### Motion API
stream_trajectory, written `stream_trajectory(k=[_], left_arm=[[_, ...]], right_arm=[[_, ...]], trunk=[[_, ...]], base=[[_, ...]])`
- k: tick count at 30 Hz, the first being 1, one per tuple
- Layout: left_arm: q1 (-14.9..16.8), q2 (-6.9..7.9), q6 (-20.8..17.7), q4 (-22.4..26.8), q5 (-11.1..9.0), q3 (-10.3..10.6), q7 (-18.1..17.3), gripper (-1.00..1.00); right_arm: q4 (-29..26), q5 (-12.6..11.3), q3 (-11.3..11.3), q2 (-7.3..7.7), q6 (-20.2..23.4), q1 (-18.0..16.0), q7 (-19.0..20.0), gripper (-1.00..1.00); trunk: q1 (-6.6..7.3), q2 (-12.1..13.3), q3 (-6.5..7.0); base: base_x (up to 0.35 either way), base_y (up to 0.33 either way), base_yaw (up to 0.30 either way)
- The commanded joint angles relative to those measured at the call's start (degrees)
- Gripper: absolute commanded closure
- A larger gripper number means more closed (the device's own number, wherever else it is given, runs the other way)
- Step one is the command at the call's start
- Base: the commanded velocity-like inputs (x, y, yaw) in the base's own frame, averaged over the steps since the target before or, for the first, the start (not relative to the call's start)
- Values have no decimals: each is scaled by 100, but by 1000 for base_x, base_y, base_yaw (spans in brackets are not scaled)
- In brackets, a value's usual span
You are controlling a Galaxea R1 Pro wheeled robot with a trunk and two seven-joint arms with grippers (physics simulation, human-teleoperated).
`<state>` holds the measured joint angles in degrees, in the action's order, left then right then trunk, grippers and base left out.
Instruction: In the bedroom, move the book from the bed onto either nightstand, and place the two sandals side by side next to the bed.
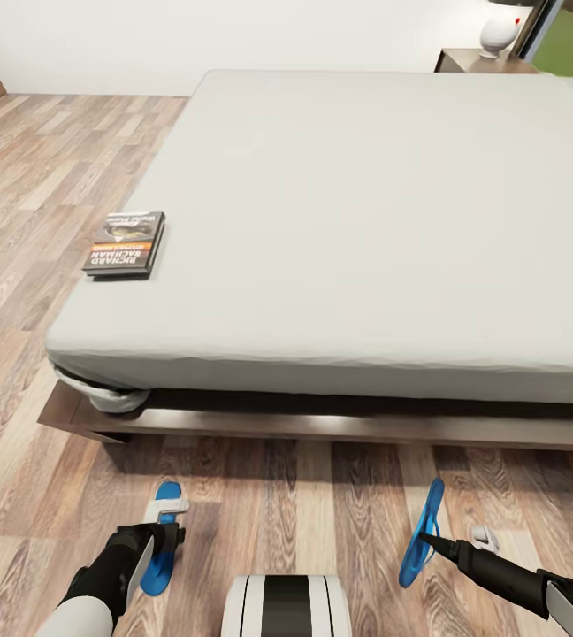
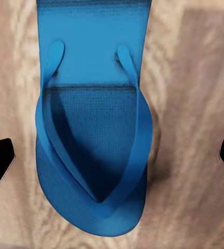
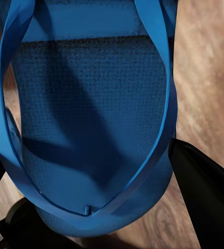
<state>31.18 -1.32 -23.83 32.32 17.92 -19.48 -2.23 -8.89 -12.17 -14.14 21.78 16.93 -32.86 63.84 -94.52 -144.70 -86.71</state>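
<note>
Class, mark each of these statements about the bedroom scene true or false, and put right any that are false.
1. The book lies on the bed near its corner. True.
2. The book lies on a nightstand. False: it lies on the mattress.
3. The left gripper is open above a sandal lying flat on the floor. True: its fingers stand wide on either side of the left sandal.
4. The right sandal lies flat on the floor. False: it stands tilted on edge at the right gripper.
5. Both sandals are on the mattress. False: both are by the floor in front of the bed.
</note>
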Motion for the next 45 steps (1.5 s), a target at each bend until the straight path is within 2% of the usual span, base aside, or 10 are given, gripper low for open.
stream_trajectory(k=[1, 16, 18, 25, 27, 29, 32, 39, 43, 45], left_arm=[[2, -8, -25, 11, 36, -38, -23, -100], [2, 3, -25, 121, 29, -61, -224, -100], [2, 58, -34, 390, 28, -68, -651, -100], [-7, 572, -89, 920, 18, -183, -3061, -100], [-7, 662, -93, 933, 18, -278, -3824, -100], [-7, 809, -98, 938, 23, -613, -4777, -100], [-7, 888, -97, 935, 27, -839, -5145, -100], [-7, 899, -95, 913, 16, -922, -5276, -100], [-7, 892, -95, 904, 18, -919, -5279, -100], [-7, 889, -89, 894, 19, -917, -5269, -100]], right_arm=[[1, -37, 13, 2, 57, -1, 15, 100], [1, -40, 12, 2, 56, -1, 15, 100], [1, -40, 10, 2, 56, -1, 15, 100], [1, -30, 9, 2, 52, -1, -8, 100], [-1, -25, 8, 2, 47, -1, -29, 100], [-4, -23, 10, 2, 26, -1, -48, 100], [-1, -16, 20, 2, -18, -1, -127, 100], [-6, 24, 70, -7, -622, -1, -2210, 100], [-45, 36, 73, -22, -789, -1, -2751, 100], [-252, 52, 90, -36, -823, -1, -3480, 100]], trunk=[[3, 0, 19], [6, 2, 42], [6, 2, 42], [6, 2, 42], [6, 2, 42], [6, 2, 42], [6, 2, 42], [6, 2, 42], [6, 2, 42], [6, 2, 42]], base=[[0, 0, 0], [0, 0, 0], [0, 0, 0], [0, 0, 0], [0, 0, 0], [0, 0, 0], [0, 0, 0], [0, 0, 0], [0, 0, 0], [0, 0, 0]])
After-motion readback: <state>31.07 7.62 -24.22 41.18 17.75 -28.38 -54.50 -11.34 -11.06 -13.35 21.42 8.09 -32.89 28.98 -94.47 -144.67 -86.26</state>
